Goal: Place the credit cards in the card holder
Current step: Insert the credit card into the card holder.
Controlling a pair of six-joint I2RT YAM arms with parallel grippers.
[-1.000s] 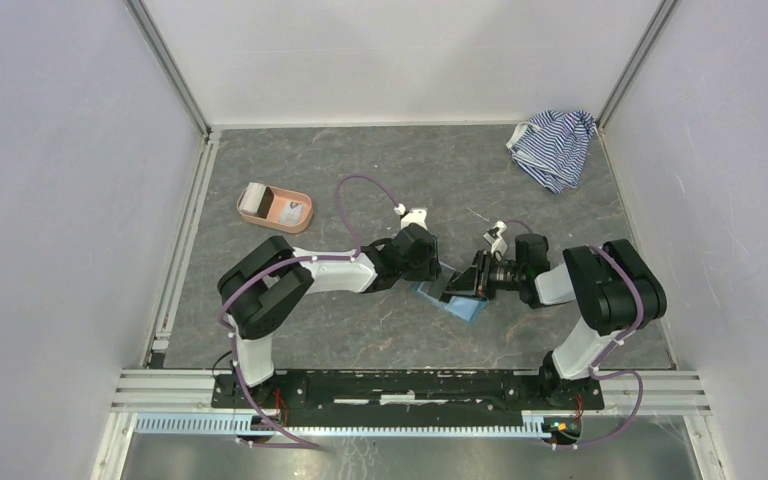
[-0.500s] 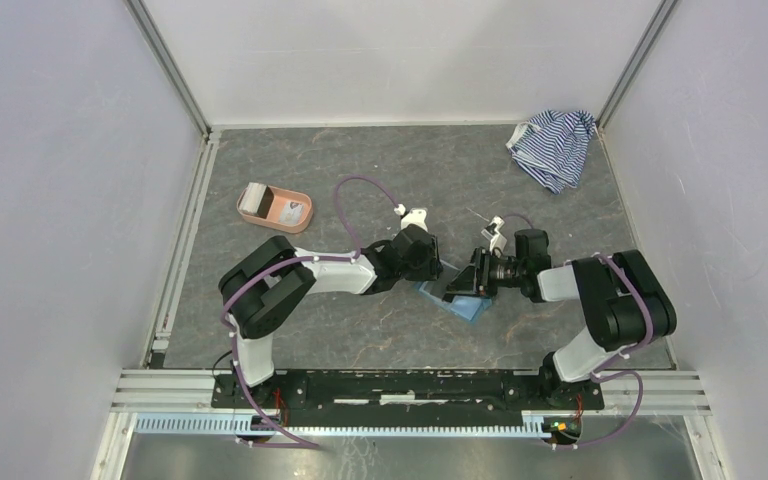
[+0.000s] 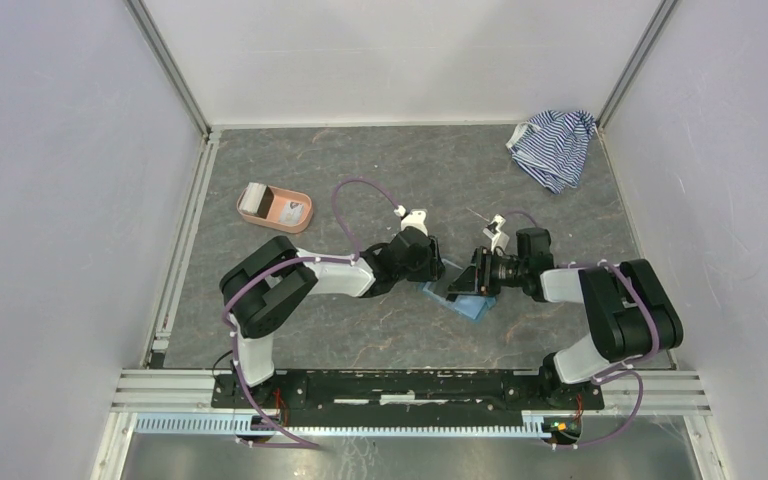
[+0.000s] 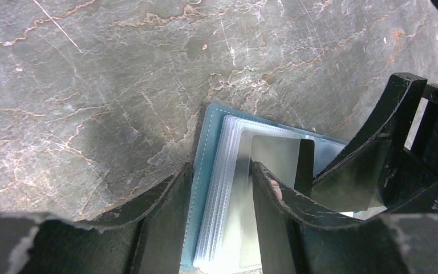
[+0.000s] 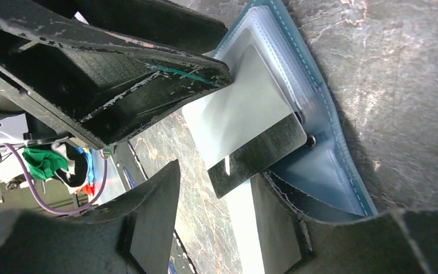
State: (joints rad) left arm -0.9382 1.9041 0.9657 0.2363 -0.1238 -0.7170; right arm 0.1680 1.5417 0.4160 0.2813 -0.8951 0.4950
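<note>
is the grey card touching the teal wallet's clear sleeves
Touching. The right wrist view shows the whitish-grey flat card lying against the clear plastic sleeves of the teal folding wallet.

Left hand (image 4: 219, 171) faces right hand (image 5: 217, 171), tips close — both held parted.

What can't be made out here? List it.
Top external: the left gripper and right gripper cover most of the small teal-blue folding wallet.
Left wrist: the right gripper hides part of the thin whitish-grey card.
Right wrist: whether the right gripper pinches that card, unclear.
Top external: contents of the salmon-pink oval tray, too small.
</note>
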